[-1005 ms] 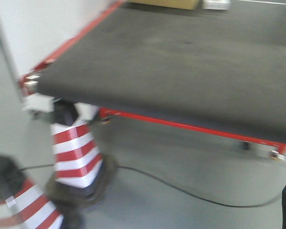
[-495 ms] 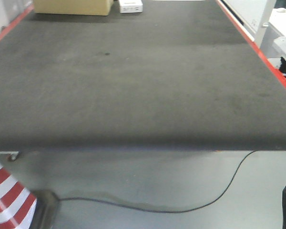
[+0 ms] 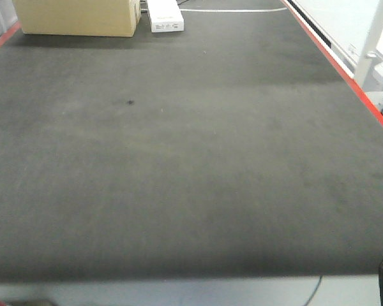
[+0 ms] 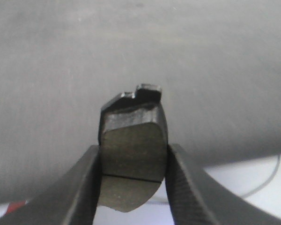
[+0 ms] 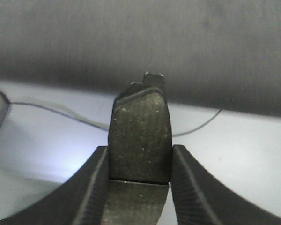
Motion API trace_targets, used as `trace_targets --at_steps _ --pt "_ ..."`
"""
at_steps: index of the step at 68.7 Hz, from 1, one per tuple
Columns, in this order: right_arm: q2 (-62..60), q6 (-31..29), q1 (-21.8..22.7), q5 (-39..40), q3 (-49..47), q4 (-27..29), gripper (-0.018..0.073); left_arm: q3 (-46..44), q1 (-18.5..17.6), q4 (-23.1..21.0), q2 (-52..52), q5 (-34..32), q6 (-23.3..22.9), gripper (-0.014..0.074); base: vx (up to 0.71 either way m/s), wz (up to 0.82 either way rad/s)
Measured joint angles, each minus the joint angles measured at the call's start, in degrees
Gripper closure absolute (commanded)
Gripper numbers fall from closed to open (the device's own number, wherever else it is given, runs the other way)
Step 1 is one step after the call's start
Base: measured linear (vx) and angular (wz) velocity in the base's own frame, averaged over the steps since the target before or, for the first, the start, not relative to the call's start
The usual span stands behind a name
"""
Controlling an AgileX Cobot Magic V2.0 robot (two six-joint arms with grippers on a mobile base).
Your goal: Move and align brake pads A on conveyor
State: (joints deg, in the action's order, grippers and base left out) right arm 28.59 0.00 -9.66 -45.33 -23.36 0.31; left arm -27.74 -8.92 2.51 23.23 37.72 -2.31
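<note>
The conveyor (image 3: 191, 159) is a wide charcoal belt that fills the front view, and no pads lie on it there. My left gripper (image 4: 133, 151) is shut on a brake pad (image 4: 131, 136). The pad is held upright, with its grey face and groove towards the camera, above the belt's near edge (image 4: 131, 47). My right gripper (image 5: 139, 151) is shut on a second brake pad (image 5: 139, 124). This one hangs over the pale floor just short of the belt (image 5: 131, 33). Neither gripper shows in the front view.
A cardboard box (image 3: 76, 16) and a small white box (image 3: 165, 16) stand at the belt's far end. A red strip (image 3: 364, 95) runs along the right edge beside a white post (image 3: 373, 38). A black cable (image 5: 61, 115) lies on the floor.
The front view has swung from the belt's corner with the striped cones to face the belt squarely. It has moved closer, so the floor and cable have nearly dropped out of view.
</note>
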Motion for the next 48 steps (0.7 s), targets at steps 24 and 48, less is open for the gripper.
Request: trace_targets --at_steps 24,48 --pt "0.00 0.00 0.00 0.00 0.00 0.00 0.0566 0.00 0.00 0.00 0.00 0.00 0.00 0.0602 0.35 0.04" --pt "0.00 0.00 0.00 0.00 0.00 0.00 0.0566 0.00 0.00 0.00 0.00 0.00 0.00 0.0602 0.22 0.02"
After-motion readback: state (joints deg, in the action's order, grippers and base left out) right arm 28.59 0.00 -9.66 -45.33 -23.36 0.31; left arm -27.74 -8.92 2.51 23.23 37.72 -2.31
